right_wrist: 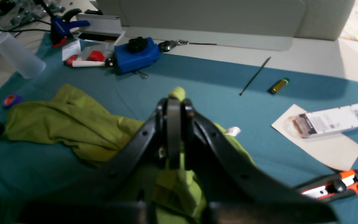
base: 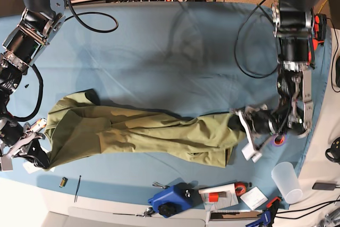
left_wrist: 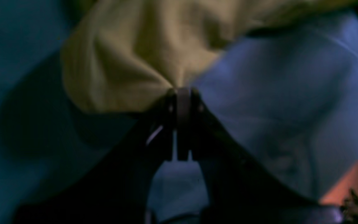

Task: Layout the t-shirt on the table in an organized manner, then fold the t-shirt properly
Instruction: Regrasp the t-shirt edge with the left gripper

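The t-shirt (base: 143, 134) is lying stretched into a long, rumpled band across the table (base: 159, 51), with its long axis running side to side in the base view, roughly parallel to the table's near edge. It is sitting in the nearer half of the blue cloth, bunched and twisted rather than flat, and which end is the collar is hard to tell from above (the right wrist view does show a small white tag (right_wrist: 233, 131) on the fabric just beside the gripper).

The left gripper (left_wrist: 182, 91) is clenching one end of the t-shirt (left_wrist: 129, 56): in the left wrist view its jaws are pressing together on a pinched point of cloth, with folds fanning away from that point. In the base view this arm is reaching in from the right side, and the shirt's right end is narrowing toward it.

The right gripper (right_wrist: 175, 99) is also clamping fabric; a small nub of green is poking out past its closed tips, and more of the t-shirt (right_wrist: 73, 124) is hanging beneath and trailing off to the left of that view. In the base view this gripper (base: 33, 150) is holding the shirt's wider left end, near the table's front corner.

Loose items are lying along the near edge: a blue box (base: 170, 199), a clear plastic cup (base: 286, 182) and a small battery (base: 64, 181).
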Controlling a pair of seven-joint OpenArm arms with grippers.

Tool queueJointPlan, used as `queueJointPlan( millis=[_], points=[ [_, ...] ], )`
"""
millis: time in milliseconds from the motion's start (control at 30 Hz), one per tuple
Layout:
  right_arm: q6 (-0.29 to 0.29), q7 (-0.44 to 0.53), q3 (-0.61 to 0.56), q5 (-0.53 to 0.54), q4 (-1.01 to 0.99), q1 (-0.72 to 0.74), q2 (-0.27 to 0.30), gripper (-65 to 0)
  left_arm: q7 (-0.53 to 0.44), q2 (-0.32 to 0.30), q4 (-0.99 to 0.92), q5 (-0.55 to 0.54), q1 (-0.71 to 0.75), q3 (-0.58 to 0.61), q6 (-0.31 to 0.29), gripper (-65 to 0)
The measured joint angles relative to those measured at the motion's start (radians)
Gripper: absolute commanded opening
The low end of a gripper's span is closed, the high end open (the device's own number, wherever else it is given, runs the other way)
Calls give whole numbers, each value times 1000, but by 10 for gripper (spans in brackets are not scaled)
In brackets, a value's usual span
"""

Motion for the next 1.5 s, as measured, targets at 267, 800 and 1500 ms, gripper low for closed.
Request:
queueJointPlan(
  millis=[267, 800, 1500],
  points=[
    [0, 3, 0, -31, 0, 0, 0, -650, 4, 5, 63, -31, 198, 0, -46, -650],
    [0, 6, 1, -54, 0, 0, 0, -650, -31, -1, 188, 143, 54, -2, 0, -376],
    [0, 6, 1, -77, 0, -2, 0, -650, -147, -4, 188, 571, 77, 373, 155, -304]
  ],
)
